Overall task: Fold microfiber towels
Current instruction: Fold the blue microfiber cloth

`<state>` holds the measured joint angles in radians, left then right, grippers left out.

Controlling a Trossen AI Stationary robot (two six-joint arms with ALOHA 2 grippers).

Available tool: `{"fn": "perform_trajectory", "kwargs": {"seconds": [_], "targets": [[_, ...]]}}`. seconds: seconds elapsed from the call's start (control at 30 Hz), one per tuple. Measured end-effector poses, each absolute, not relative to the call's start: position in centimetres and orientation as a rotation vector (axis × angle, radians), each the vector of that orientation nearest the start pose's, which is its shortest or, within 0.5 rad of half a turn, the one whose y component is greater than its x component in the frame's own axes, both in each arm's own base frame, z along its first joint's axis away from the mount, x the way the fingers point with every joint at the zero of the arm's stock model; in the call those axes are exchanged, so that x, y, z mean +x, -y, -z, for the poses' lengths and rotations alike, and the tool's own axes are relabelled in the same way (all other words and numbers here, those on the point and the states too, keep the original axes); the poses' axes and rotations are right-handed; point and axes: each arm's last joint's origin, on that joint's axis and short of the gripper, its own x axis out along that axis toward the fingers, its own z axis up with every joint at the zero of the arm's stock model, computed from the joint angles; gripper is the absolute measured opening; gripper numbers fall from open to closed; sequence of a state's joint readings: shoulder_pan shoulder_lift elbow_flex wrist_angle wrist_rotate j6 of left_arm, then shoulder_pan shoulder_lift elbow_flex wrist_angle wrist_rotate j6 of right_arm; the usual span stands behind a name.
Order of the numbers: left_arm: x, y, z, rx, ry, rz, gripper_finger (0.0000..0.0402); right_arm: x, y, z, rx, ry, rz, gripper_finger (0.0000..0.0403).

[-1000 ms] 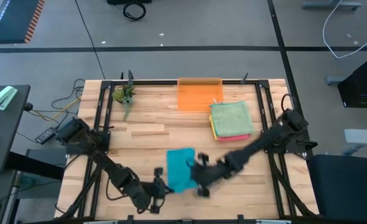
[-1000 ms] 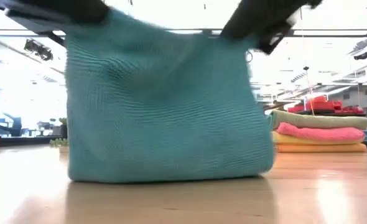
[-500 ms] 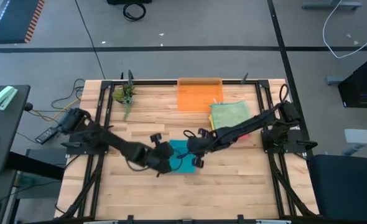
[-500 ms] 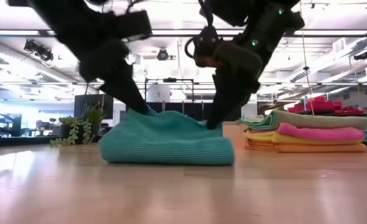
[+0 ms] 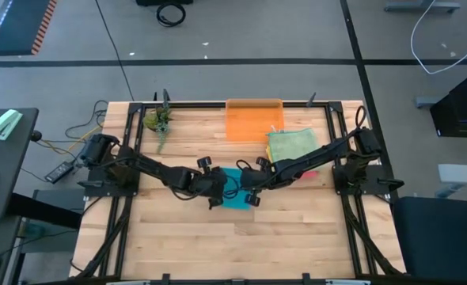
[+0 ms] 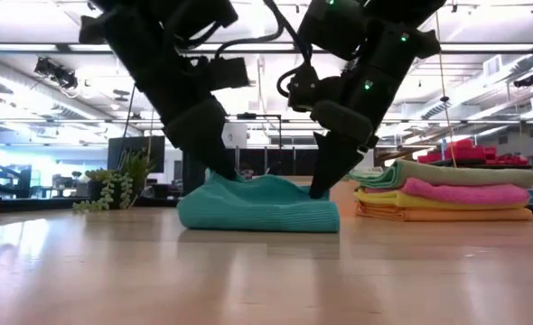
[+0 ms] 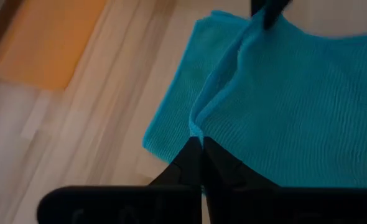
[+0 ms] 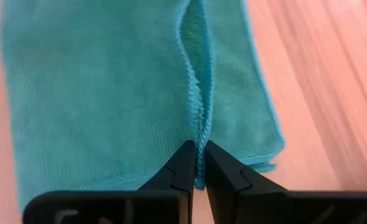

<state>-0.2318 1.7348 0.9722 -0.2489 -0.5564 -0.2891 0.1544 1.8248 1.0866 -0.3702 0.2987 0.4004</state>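
Teal microfiber towel point(image 5: 235, 190), soft and folded over, lying flat near the middle of the pale wooden plank table point(image 5: 186, 237). Left pincer point(image 5: 215, 192) clenched on the towel's hemmed edge at one side (fingers point(image 7: 193, 163) pressed together around the cloth in the left wrist view). Right pincer point(image 5: 252, 188) likewise clenched on the same teal edge at the other side, fingertips point(image 8: 196, 168) nipping the stitched hem. Both pincers low, tips touching the cloth where it rests on the table. Well apart, toward the right far corner: a stack of folded towels point(image 6: 456, 194), sage green on top, pink and yellow and orange beneath. Beside that stack, a translucent orange plastic bin point(image 5: 253, 120).
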Motion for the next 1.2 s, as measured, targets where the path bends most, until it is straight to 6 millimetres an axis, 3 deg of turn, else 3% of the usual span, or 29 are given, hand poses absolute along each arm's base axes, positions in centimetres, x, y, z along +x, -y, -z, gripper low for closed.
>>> {"fn": "perform_trajectory", "kwargs": {"seconds": [0.47,0.77,1.2], "targets": [[32.8,5.2,-16.1,0.128,-0.88,-0.417,0.0009,34.8,-4.4,-15.3,0.091,-1.033,0.344,0.0037],[33.0,3.7,-16.1,0.1,-0.888,-0.446,0.0008,34.9,-2.9,-15.4,0.119,-1.019,0.415,0.0037],[33.5,1.5,-16.2,0.148,-0.893,-0.44,0.0007,34.7,-3.1,-15.7,0.107,-1.036,0.476,0.0037]]}}
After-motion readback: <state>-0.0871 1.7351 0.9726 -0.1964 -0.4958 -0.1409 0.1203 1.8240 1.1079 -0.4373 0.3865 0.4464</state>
